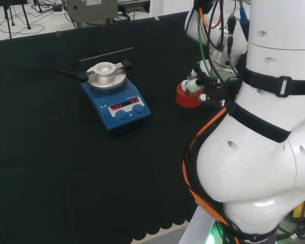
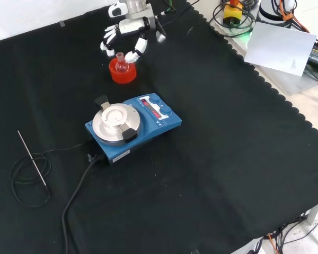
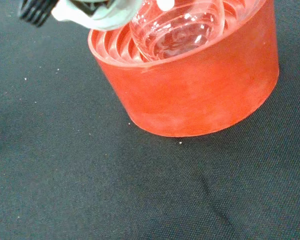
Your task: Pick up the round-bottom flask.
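Robot hand (image 2: 124, 36) hovers with fingers spread and curved, holding nothing, and the round-bottom flask (image 2: 120, 62) sits upright in its red ribbed stand (image 2: 123, 73), just at six o'clock of the palm in the front view.

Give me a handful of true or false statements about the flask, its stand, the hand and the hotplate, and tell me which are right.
1. The round-bottom flask sits in a red ribbed stand. True.
2. The hand has lifted the flask clear of the stand. False: in the wrist view the flask's bulb still rests in the stand's ribbed hollow.
3. In the front view, the blue hotplate stands nearer the camera than the stand. True.
4. A beaker stands on the hotplate's metal top. False: the top is bare.
5. A thin metal probe on a black cable lies on the cloth, at the front view's left. True.
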You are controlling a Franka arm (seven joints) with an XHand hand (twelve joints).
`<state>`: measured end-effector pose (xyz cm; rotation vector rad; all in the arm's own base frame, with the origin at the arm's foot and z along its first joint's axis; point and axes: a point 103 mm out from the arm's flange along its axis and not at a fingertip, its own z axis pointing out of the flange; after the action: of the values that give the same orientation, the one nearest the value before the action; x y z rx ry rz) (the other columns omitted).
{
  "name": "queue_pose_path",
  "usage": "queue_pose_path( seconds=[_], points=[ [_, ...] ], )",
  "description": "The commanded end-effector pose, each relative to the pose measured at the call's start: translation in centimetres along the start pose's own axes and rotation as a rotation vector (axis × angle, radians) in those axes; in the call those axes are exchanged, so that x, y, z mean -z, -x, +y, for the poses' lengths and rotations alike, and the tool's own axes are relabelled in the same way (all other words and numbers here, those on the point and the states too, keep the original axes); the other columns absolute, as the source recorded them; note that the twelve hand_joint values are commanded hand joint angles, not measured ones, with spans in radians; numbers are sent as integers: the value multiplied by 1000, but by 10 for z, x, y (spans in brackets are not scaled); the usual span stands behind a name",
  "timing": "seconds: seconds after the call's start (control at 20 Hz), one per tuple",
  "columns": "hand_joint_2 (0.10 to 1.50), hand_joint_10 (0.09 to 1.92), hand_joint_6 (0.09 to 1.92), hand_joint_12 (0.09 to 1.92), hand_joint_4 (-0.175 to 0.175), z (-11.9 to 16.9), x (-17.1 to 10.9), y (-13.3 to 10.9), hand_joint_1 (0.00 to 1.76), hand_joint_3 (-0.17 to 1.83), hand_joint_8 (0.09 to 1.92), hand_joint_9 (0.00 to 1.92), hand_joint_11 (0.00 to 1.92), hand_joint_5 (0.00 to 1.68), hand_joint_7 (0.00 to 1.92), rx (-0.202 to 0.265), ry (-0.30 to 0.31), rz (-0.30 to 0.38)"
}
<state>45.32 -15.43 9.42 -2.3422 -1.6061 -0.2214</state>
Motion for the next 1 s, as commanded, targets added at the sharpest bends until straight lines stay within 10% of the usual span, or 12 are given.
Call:
queue_pose_path(
  seconds=[0.05,0.85,1.0],
  points=[
    [731,737,806,1353,-81,0,-1,-1,893,642,713,406,85,543,221,-1,-2,-9],
    [830,736,928,1342,-76,3,-1,-2,933,669,706,418,115,644,212,-19,16,-53],
    [1084,741,1246,1345,17,4,0,-3,981,255,721,437,136,768,223,-15,24,-66]
  ],
)
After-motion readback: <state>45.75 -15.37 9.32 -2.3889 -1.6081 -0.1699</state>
